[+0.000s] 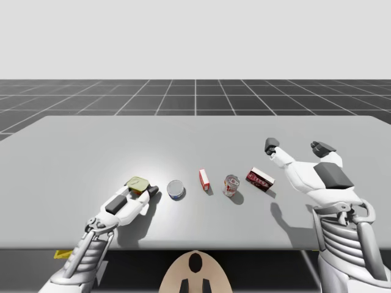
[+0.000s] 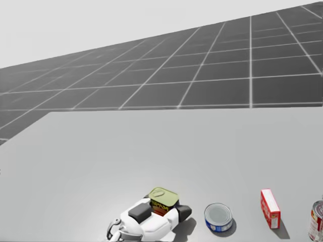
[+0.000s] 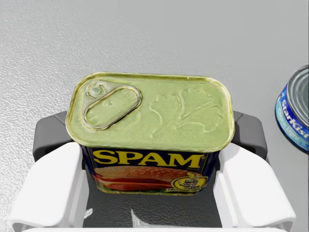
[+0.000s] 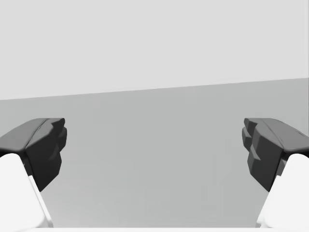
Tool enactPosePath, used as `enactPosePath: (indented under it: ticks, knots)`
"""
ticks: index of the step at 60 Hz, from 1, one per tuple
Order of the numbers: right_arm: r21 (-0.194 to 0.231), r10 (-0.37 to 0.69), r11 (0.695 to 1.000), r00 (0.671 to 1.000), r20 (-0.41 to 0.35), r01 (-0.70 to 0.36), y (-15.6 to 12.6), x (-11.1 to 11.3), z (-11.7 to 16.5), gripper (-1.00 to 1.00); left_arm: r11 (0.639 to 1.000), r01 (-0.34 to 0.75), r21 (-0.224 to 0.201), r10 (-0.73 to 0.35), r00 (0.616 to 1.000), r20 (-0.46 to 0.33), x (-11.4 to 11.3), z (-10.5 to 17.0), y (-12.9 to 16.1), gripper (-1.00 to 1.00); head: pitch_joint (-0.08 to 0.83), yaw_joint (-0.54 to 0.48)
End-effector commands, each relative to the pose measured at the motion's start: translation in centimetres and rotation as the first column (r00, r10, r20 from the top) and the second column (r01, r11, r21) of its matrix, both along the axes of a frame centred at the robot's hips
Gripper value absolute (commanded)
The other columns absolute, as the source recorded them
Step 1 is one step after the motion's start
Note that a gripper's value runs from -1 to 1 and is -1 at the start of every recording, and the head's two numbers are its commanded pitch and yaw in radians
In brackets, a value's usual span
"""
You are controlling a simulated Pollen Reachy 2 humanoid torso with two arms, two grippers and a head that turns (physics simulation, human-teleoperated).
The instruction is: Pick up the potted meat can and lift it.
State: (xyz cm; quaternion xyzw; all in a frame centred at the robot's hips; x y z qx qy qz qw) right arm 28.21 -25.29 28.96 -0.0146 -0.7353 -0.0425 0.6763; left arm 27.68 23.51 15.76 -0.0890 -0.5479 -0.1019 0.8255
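Observation:
The potted meat can [image 3: 149, 121], a blue rectangular tin with a yellow-green pull-tab lid, stands upright between the fingers of my left gripper [image 3: 149, 140]. Both dark pads [image 3: 48, 137] press against its short sides, so the gripper is shut on it. From above, the can [image 1: 138, 183] sits at the front left of the table, inside my left gripper [image 1: 142, 188]. The head view shows the can [image 2: 162, 198] in the same gripper [image 2: 166, 204]. Whether the can touches the table I cannot tell. My right gripper [image 1: 297, 146] hovers open above the right side, nothing between its fingers [image 4: 43, 145].
To the right of the held can comes a round blue tin [image 1: 176, 190], then a small red-and-white box [image 1: 204, 179], a red-and-white can [image 1: 231, 184] and a red box [image 1: 260, 179]. The grey table [image 1: 195, 134] stretches far behind them.

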Motion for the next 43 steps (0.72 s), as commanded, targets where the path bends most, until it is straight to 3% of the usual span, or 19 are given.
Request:
enactPosePath:
  ticks: [1, 9, 25, 35, 43]
  knots:
    - [0.003, -0.003, 1.0, 1.0, -0.002, 0.003, 0.0, 0.0, 0.0, -1.0, 1.0, -0.004, -0.021, 0.002, 0.999, -0.05, -0.4, -0.9, 0.0, 1.0, 0.306, 0.38]
    - [0.012, 0.022, 1.0, 1.0, -0.004, -0.022, -0.3, 0.0, -0.1, -1.0, 0.999, -0.01, -0.05, 0.01, 1.0, -0.004, -0.1, 1.7, 0.6, 1.0, 0.297, 0.38]
    - [0.004, 0.091, 0.996, 0.996, 0.021, -0.091, -0.6, -0.2, 0.0, -1.0, 0.999, -0.033, -0.036, 0.038, 0.987, 0.157, 0.7, 9.6, 3.0, 1.0, 0.285, 0.38]
    - [-0.033, 0.122, 0.992, 0.992, 0.034, -0.12, -0.7, -0.2, -0.2, -1.0, 0.999, -0.05, -0.007, 0.05, 0.954, 0.295, 0.7, 15.9, 3.7, 1.0, 0.278, 0.38]
    - [-0.068, 0.133, 0.989, 0.99, 0.042, -0.13, -0.5, -0.3, -0.3, -1.0, 0.998, -0.063, -0.001, 0.058, 0.902, 0.428, 0.2, 21.3, 3.4, 1.0, 0.272, 0.38]
